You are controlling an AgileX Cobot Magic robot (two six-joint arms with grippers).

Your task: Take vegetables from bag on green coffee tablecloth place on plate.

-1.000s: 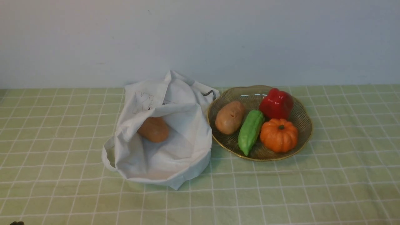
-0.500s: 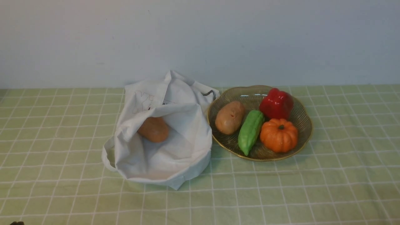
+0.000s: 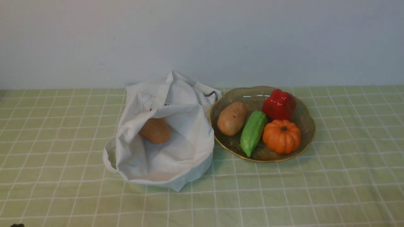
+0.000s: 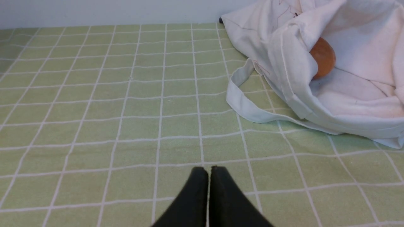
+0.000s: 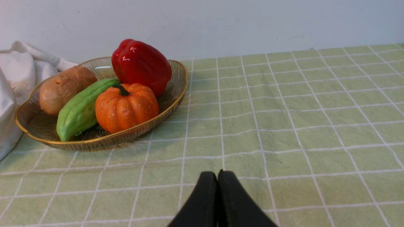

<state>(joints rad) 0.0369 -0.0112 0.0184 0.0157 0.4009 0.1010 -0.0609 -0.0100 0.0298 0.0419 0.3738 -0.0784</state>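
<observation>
Left gripper (image 4: pixel 208 171) and right gripper (image 5: pixel 217 176) both closed, empty.

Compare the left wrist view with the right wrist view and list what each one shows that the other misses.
Only the left wrist view shows the orange-brown potato lying inside the open bag, the bag's strap on the cloth, and the left gripper, shut and empty.

Only the right wrist view shows the plate holding another potato, a green gourd, a pumpkin and a red pepper, plus the right gripper, also shut.

Both show the green checked tablecloth, the white wall and part of the bag.
</observation>
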